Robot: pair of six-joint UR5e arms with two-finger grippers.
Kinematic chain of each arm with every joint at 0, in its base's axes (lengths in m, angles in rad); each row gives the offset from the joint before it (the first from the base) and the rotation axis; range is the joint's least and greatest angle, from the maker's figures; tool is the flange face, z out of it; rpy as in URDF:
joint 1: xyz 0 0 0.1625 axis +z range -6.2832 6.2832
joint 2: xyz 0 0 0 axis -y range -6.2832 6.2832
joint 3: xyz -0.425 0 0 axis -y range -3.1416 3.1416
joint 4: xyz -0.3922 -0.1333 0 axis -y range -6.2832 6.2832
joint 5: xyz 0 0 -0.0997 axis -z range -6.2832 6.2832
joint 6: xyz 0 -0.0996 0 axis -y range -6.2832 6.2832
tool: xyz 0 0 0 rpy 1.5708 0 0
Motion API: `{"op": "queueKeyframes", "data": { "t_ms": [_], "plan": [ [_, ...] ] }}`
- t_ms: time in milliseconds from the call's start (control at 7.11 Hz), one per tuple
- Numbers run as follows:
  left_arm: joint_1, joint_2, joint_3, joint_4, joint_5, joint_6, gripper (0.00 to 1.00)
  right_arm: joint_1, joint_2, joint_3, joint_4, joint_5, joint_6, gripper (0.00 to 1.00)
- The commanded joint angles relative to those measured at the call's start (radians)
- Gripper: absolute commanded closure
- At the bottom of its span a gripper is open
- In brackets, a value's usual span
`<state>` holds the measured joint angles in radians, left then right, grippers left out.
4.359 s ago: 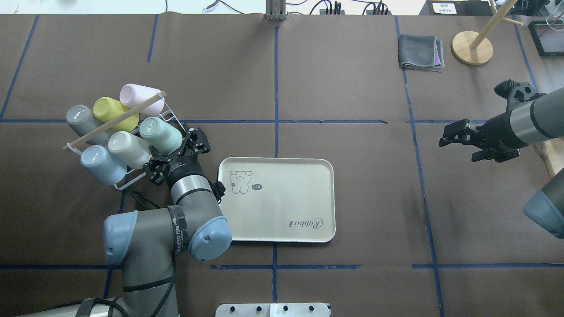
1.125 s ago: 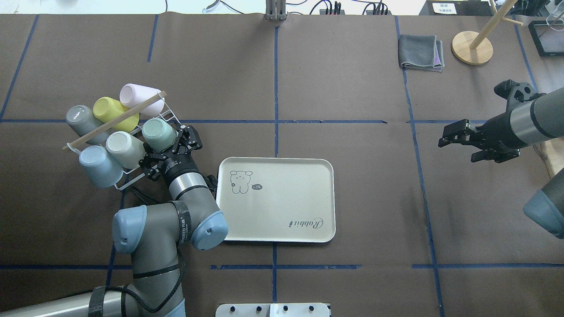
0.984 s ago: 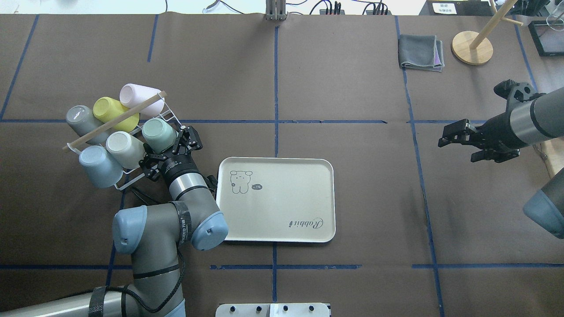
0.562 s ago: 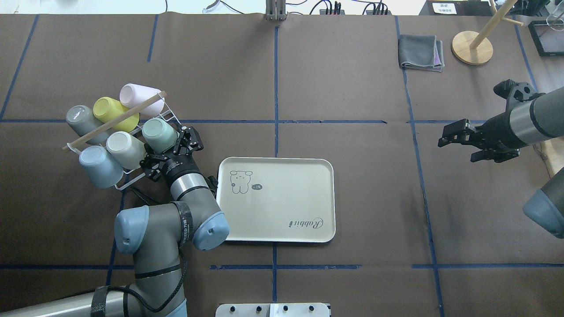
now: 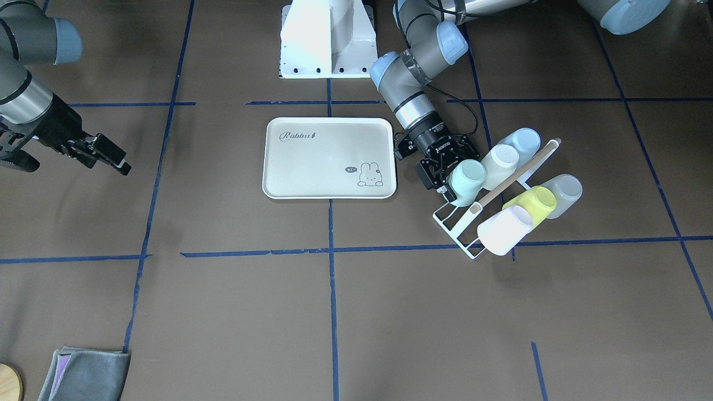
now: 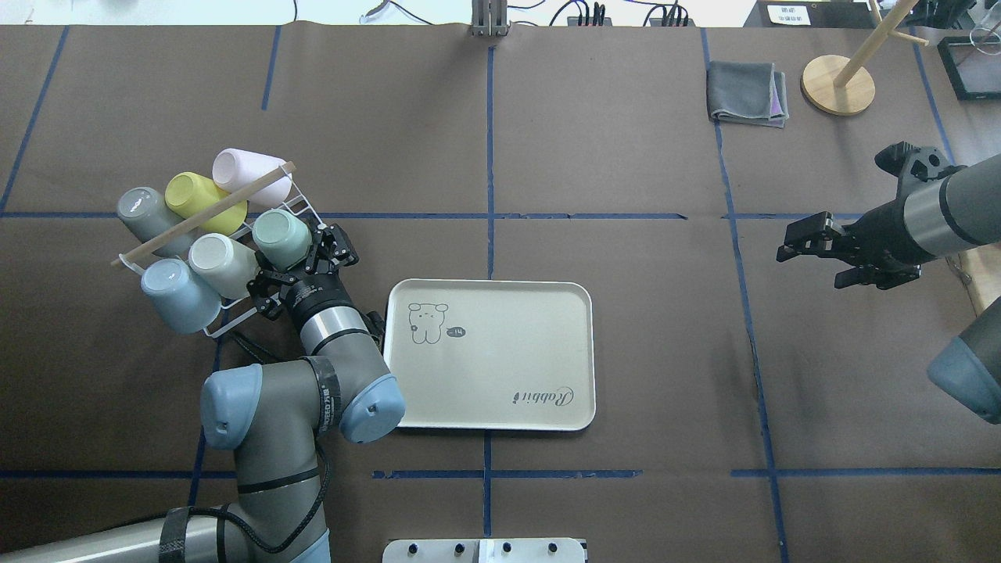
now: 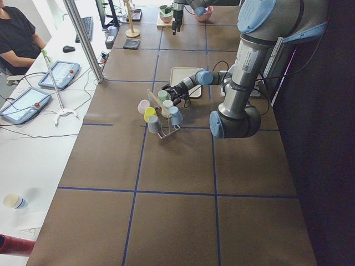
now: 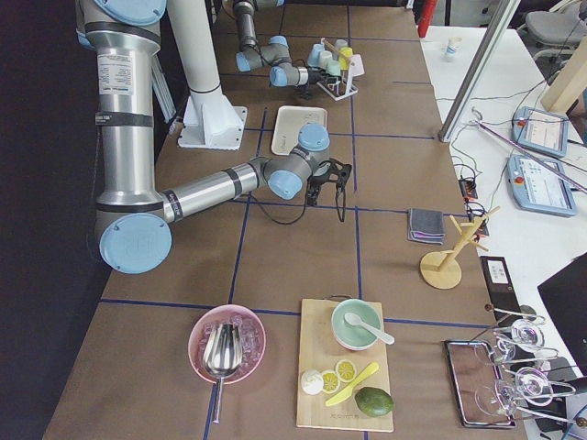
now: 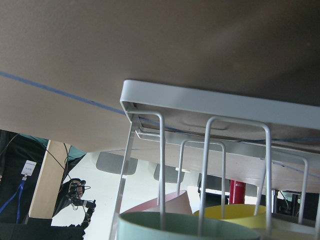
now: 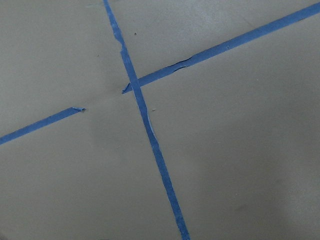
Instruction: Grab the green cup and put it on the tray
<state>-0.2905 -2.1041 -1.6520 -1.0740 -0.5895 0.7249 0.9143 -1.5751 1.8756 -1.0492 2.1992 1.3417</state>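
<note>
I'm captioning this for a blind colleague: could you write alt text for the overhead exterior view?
The left gripper is closing around the pale green cup on a white wire rack holding five other cups, just left of a bare cream Rabbit tray. The right gripper hangs open above the brown table at far right.

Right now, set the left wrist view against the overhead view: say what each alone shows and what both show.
Wrist only: the underside of the rack, its wire loops close up. Overhead only: the tray, the left gripper around the green cup, and the open right gripper far off. Both: rack, green cup, yellow cup, pink cup.
</note>
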Motion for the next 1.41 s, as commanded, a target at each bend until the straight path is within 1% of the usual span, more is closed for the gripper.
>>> {"op": "queueKeyframes", "data": {
  "t_ms": [0,141,281,562,703,984,1125,1266],
  "plan": [
    [-0.001,-0.001,-0.008,0.000,-0.001,-0.001,0.24,0.000,0.000,-0.001,0.000,0.001,0.001,0.00],
    [-0.001,-0.001,-0.012,0.000,-0.001,-0.002,0.29,0.000,0.000,-0.001,0.000,0.001,0.002,0.00],
    [-0.002,-0.004,-0.038,0.000,-0.001,-0.001,0.29,0.000,0.000,-0.001,0.000,0.001,0.002,0.00],
    [-0.012,0.010,-0.150,0.000,-0.001,-0.001,0.29,0.000,0.001,-0.001,0.000,0.008,0.002,0.00],
    [-0.012,0.047,-0.201,0.000,0.000,-0.001,0.29,0.000,0.001,-0.001,-0.002,0.008,0.002,0.00],
    [-0.012,0.101,-0.363,0.000,-0.004,-0.004,0.29,0.000,0.003,-0.001,0.000,0.008,0.002,0.00],
    [-0.010,0.099,-0.429,0.000,-0.018,-0.007,0.29,0.000,0.006,-0.003,0.000,0.008,0.002,0.00],
    [-0.009,0.090,-0.461,-0.007,-0.068,-0.054,0.29,0.000,0.006,-0.003,0.000,0.008,0.002,0.00]
  ]
}}
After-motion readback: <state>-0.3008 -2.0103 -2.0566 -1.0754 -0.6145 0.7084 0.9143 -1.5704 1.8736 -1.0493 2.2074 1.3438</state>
